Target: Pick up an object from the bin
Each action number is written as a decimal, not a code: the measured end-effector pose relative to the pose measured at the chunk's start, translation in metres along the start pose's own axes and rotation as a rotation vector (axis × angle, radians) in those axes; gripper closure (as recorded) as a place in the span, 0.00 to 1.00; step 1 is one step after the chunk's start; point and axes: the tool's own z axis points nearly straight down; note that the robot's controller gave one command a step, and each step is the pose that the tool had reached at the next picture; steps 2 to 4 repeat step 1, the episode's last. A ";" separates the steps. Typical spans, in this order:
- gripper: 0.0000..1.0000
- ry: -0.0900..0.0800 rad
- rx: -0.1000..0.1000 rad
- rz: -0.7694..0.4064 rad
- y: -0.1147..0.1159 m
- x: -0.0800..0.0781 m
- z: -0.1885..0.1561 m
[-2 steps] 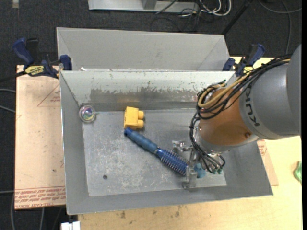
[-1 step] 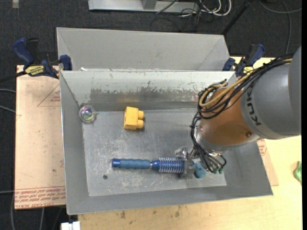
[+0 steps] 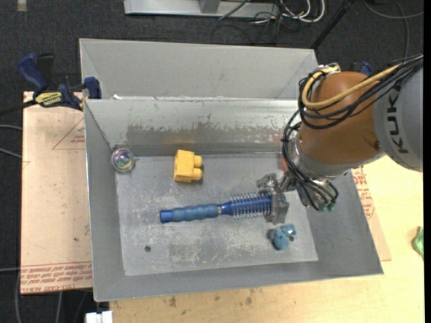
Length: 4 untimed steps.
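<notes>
Arm, grey link (image 3: 406,123), right side of view: black block capitals "KUKA", maker's name. Letters are turned sideways and run down the casing, just beside the orange wrist cover (image 3: 337,123). Bold and large, easily read.

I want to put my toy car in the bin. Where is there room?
Bare floor lies below the blue brush, and between the yellow block and the gripper. It is crowded on the right, where the gripper, brush head and small blue piece sit close.
</notes>
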 end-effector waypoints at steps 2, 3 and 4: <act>1.00 0.001 0.000 -0.385 -0.023 -0.020 -0.069; 1.00 0.001 0.000 -0.385 -0.023 -0.020 -0.069; 1.00 0.001 0.000 -0.385 -0.023 -0.020 -0.069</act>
